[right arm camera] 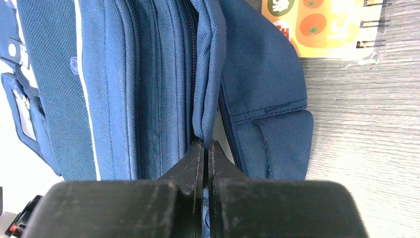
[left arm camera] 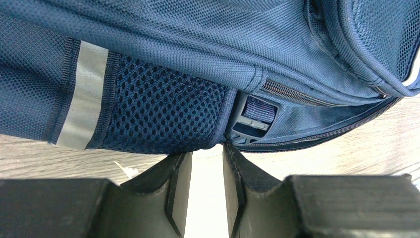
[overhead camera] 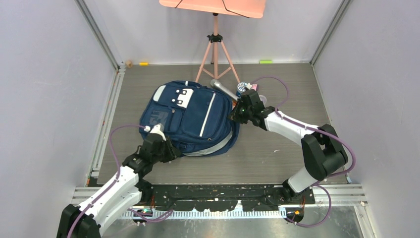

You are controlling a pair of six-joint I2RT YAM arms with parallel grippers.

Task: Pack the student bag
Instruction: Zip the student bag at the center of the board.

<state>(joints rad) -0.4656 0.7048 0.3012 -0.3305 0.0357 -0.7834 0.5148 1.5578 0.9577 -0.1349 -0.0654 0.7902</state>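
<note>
Two grippers work the bag (overhead camera: 190, 119), which lies flat in the middle of the table (overhead camera: 277, 158). The right gripper (right arm camera: 206, 148) is pinched tight on a fabric fold beside the zip (right arm camera: 224, 119). The left gripper (left arm camera: 206, 163) sits at the mesh pocket (left arm camera: 163, 109), jaws slightly apart, nothing between them. The thin fold may slip out under a hard pull. The left jaws could catch mesh or the buckle (left arm camera: 252, 119) instead of the opening's edge.

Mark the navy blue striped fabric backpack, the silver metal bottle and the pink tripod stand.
navy blue striped fabric backpack (overhead camera: 190, 121): top view, front pocket panel.
silver metal bottle (overhead camera: 224, 89): top view, middle of its body.
pink tripod stand (overhead camera: 215, 25): top view, centre pole.
</note>
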